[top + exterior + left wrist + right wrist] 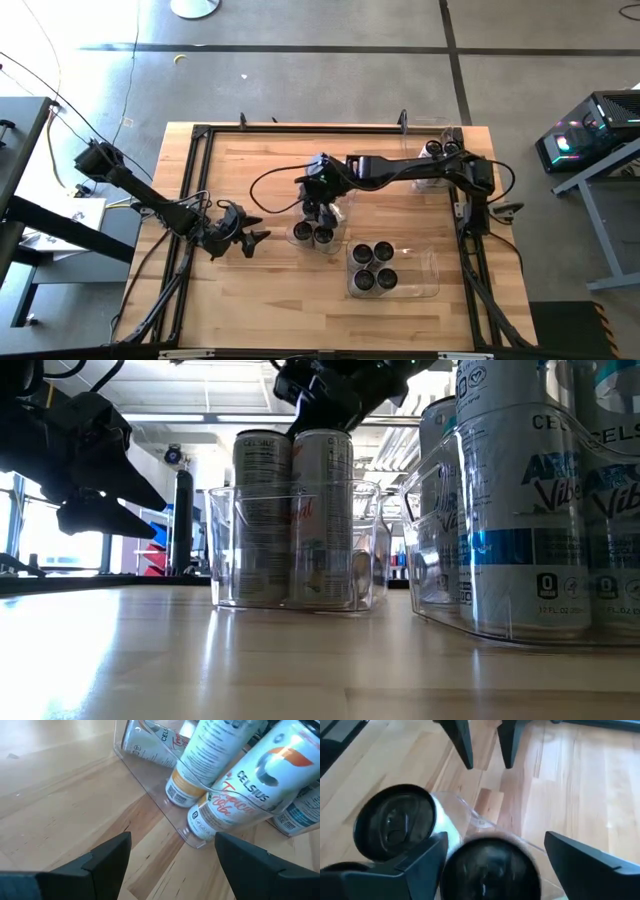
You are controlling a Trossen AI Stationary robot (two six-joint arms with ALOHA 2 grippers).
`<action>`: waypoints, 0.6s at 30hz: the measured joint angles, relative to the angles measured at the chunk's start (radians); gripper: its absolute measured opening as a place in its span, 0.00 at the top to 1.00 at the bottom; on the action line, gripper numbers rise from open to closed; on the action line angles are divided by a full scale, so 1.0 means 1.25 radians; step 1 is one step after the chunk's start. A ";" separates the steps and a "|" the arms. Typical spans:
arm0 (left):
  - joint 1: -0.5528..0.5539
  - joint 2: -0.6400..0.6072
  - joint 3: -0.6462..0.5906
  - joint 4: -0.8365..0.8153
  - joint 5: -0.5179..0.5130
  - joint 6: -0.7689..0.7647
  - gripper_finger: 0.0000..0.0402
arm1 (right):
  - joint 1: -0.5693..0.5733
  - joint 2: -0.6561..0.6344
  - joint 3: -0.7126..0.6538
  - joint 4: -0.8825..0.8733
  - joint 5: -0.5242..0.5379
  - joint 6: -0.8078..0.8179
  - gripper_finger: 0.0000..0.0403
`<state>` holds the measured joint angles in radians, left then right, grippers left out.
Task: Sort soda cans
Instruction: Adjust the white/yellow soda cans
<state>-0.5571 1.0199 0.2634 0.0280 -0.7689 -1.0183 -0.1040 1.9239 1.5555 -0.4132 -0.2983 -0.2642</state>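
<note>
Concrete floor with taped lines; wooden tabletop point(250, 290) framed in black rail.

High view: right hand point(320, 213) hangs directly over the small clear bin point(318, 238) at mid-table, arm bent in from the far right corner. Soda cans point(324, 236) stand upright in that bin, just below the hand. Four more cans sit in the larger clear bin point(425, 272) nearer the front edge; a few stand in a far bin point(440, 150) by the right arm's base. Left hand point(243, 238) waits just beside the small bin, pointing at it, above bare wood.

Low view: two cans upright inside the small bin, right arm's dark links above their tops. Blue-labelled cans fill the near bin on the right.

Left wrist view: left fingers point(107, 857) spread wide, empty, aimed at the small bin's corner; orange-labelled cans behind its wall.

Right wrist view: right fingers point(427, 855) spread wide, straddling one dark can top point(490, 867), gripping nothing; a second top beside it.

Judgement: cans are stiff, thin-walled, smooth, probably slippery and dentable; best gripped across the sidewall just under the rim, vertically.
</note>
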 joint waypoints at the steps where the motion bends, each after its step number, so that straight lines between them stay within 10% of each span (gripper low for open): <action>1: 0.000 0.000 0.000 0.000 0.000 0.000 0.30 | 0.000 -0.001 0.000 0.005 0.002 0.008 0.18; 18: 0.000 0.000 -0.001 0.005 0.000 0.001 0.30 | -0.010 -0.219 0.002 -0.218 0.347 0.109 0.15</action>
<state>-0.5571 1.0200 0.2626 0.0346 -0.7687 -1.0173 -0.1171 1.6501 1.5585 -0.6855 0.1358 -0.1274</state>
